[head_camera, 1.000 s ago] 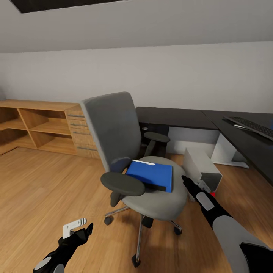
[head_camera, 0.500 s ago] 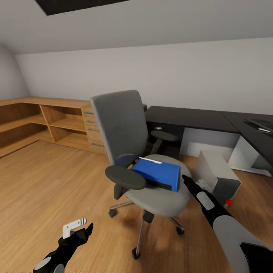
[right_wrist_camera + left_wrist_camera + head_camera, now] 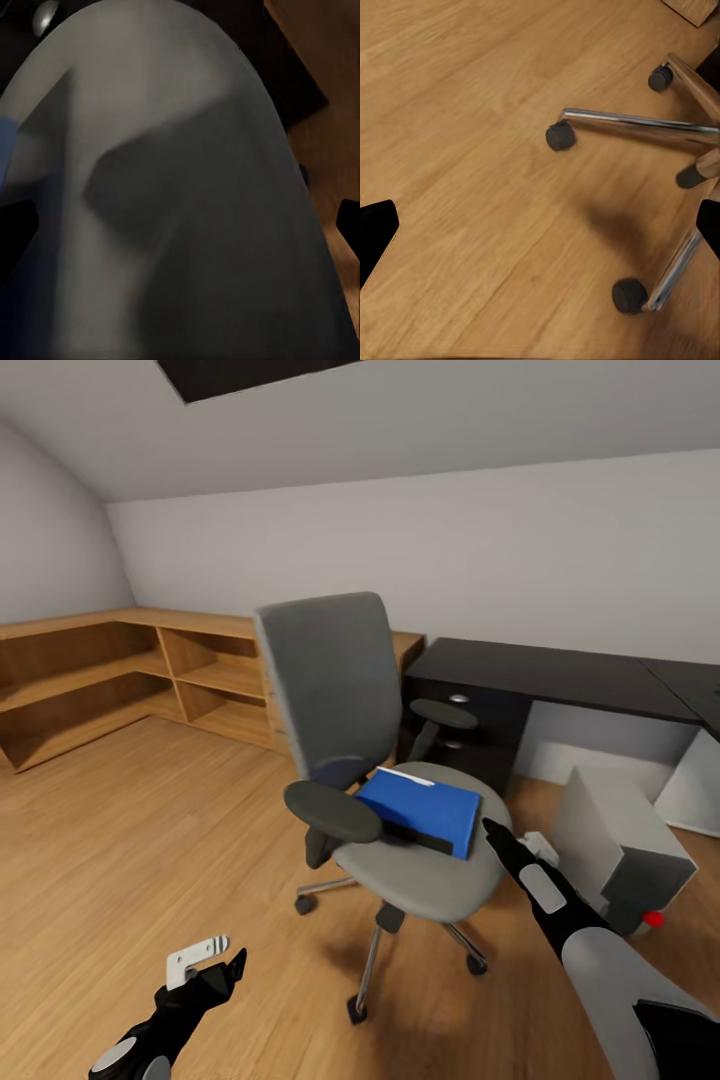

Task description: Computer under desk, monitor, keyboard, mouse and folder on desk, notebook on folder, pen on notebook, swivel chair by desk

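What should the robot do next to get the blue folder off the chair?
Probably ease the right gripper a little further forward and over the blue folder. The folder lies flat on the swivel chair seat, and the right gripper sits just beside the folder's near edge, not yet on it. The left gripper hangs low over the floor, farther away.

The swivel chair's (image 3: 400,800) near armrest (image 3: 333,812) covers the folder's (image 3: 420,810) corner at 8 o'clock; the counter (image 3: 560,680) (black) runs off-frame at 3 o'clock.
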